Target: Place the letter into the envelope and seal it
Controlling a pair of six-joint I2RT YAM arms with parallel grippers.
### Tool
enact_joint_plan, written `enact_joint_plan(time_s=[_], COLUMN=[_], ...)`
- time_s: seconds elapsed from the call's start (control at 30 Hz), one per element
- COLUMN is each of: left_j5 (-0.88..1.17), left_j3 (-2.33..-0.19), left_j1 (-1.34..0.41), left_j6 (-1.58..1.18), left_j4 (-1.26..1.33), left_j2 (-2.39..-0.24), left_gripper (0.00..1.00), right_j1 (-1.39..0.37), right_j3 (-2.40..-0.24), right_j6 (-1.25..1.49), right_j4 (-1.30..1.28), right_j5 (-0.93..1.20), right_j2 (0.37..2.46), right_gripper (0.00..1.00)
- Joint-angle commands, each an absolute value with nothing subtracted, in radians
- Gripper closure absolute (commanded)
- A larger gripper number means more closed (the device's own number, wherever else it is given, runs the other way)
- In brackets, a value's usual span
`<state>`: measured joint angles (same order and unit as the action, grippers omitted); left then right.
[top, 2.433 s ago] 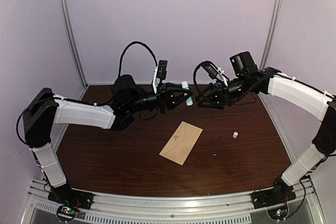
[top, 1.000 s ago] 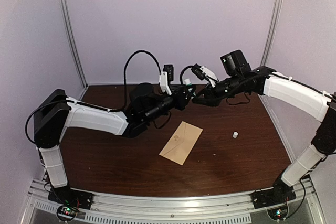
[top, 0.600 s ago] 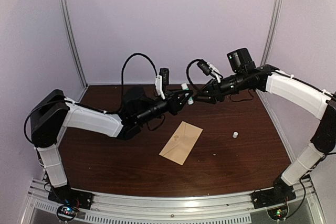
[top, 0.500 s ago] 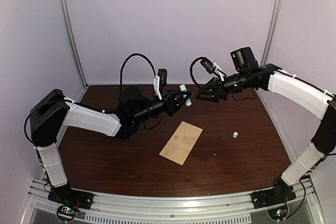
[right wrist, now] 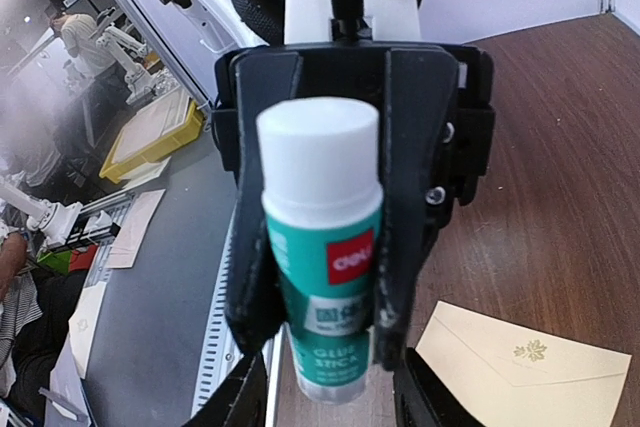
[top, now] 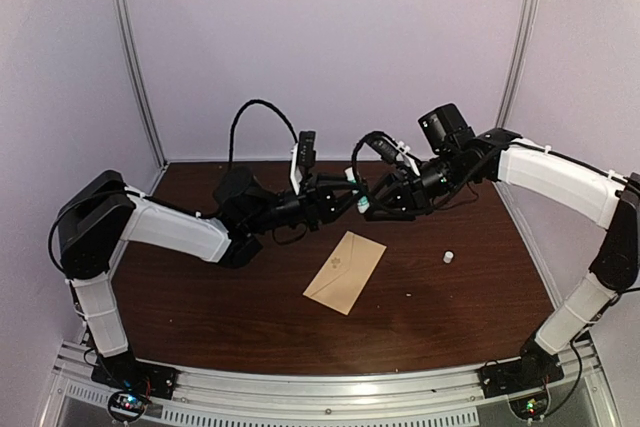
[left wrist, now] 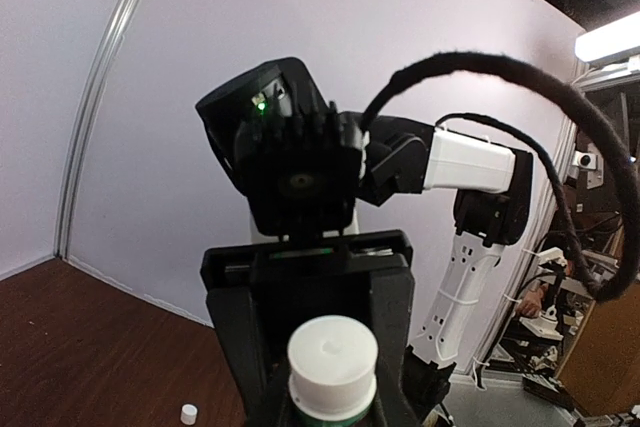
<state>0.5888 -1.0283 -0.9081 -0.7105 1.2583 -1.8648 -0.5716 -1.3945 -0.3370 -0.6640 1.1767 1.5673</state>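
Jaws of the left gripper are clamped on a glue stick, held in the air at upper centre. The right gripper faces it, fingers apart on either side of the stick's end. The envelope lies flat at centre frame, flap closed.

light: dim, even | top view: soft, grainy | wrist views: edges warped

Bottom edge cutting off glue stick (white end shows), envelope corner cropped, white speck too small to identify.
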Motion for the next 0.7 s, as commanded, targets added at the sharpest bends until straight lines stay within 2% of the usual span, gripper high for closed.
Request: enact_joint_plan(time_s=[0.0, 0.17, 0.4, 0.53, 0.67], left_j5=[0.62, 0.622, 0.612, 0.604, 0.594], left_j3=[-1.048, -1.049, -1.052, -1.054, -1.056], left_j1=[-0.908, -0.907, -0.908, -0.907, -0.907], left_j6=[-0.733, -0.735, -0.734, -0.73, -0.724], left_j4=[1.324, 1.321, 1.323, 1.319, 1.312], left_j2=[-1.878, -1.88, -1.882, -1.88, -1.88], left_gripper=[1.0, 1.0, 1.0, 1.0, 1.0], right_j1=[-0.589, -0.589, -0.589, -0.589, -0.589], right_j3=[-1.409, -1.405, -1.403, -1.399, -1.385], right_j6=[-0.357, -0.333, -0.312, -0.306, -0.281], right_j4=[-0.675, -0.653, -0.64, -0.635, -0.611], right_j5=[1.232, 1.241, 1.229, 1.211, 1.172], right_j2=[1.564, 1.565, 1.572, 1.572, 1.567], right_gripper=[0.57, 0.62, 0.74, 0.77, 0.86])
